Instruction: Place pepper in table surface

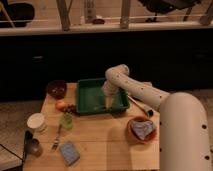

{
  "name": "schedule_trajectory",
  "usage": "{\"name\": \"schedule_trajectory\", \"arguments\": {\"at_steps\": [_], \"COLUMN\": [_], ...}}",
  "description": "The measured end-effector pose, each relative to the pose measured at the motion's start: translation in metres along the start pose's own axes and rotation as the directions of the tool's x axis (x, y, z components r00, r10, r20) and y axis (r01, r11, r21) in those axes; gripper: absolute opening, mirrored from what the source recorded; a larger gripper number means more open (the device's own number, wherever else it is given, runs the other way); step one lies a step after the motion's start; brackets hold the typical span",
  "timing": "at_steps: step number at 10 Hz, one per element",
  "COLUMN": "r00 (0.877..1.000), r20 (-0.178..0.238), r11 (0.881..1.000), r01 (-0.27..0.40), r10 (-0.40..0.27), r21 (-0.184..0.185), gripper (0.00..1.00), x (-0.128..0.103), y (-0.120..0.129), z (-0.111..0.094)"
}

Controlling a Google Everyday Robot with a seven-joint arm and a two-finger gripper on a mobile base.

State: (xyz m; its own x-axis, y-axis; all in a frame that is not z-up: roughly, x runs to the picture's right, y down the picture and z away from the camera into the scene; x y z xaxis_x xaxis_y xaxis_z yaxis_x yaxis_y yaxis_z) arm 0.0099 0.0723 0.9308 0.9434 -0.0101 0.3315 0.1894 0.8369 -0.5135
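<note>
The white arm (150,95) bends down so the claw (108,102) hangs inside the green tray (85,95), toward its 3 o'clock side; a pale pepper (108,101) shows at the claw; the tray sits at 12 o'clock on the desk (105,145); an orange fruit (60,105) lies at the tray's 9 o'clock.

The pincer (108,102) hangs before dark cabinets (60,60) under a pale railing (100,25).
</note>
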Motion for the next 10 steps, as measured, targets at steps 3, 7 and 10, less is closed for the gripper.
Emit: {"name": "schedule_trajectory", "arguments": {"at_steps": [3,7,10], "r00": [1.000,0.999,0.999], "r20": [0.016,0.028,0.023], "r11": [0.999,0.996,0.996], "r01": [-0.013,-0.040,-0.037], "r10": [0.014,0.042,0.039], "r21": [-0.033,-0.077,-0.079], "gripper": [0.80,0.63,0.31], "x": [0.005,0.015,0.016], "y": [0.006,0.013,0.013], "z": [0.017,0.032,0.028]}}
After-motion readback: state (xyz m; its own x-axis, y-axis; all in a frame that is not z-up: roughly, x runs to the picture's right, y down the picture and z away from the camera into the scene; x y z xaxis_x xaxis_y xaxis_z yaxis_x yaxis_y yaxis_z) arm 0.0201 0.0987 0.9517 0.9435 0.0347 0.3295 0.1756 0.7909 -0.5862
